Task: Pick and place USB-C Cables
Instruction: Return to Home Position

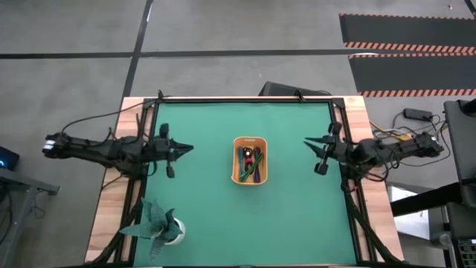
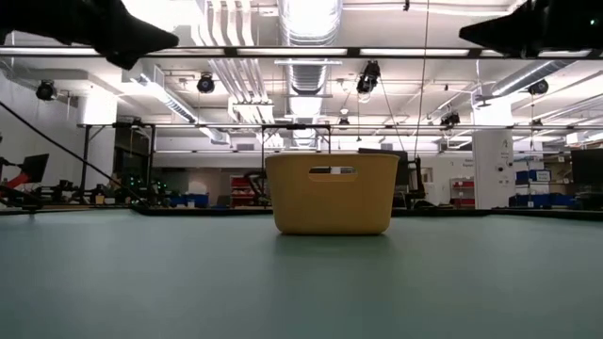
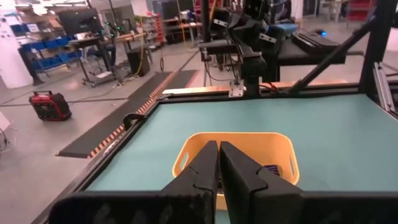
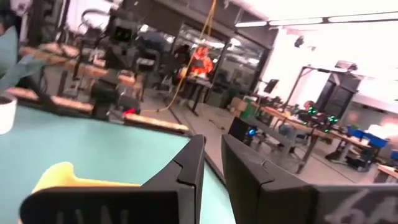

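The left gripper (image 1: 184, 149) is clenched on nothing and the right gripper (image 1: 309, 141) holds nothing with a narrow gap between its jaws, both flanking the orange tray (image 1: 239, 176) mid-table, where the USB-C Cables (image 1: 249, 161) lie tangled, colours hard to separate.

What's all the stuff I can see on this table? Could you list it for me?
Table: one, green mat with wooden edges.
Tray: one, orange, at the table's middle.
USB-C cables: a bundle inside the tray; red, black, purple and green show; exact count hard to tell.
Paper plant: one, teal, in a white pot, near left corner.
Left tool: one, dark, shut, empty, left of the tray.
Right tool: one, dark, nearly shut, empty, right of the tray.
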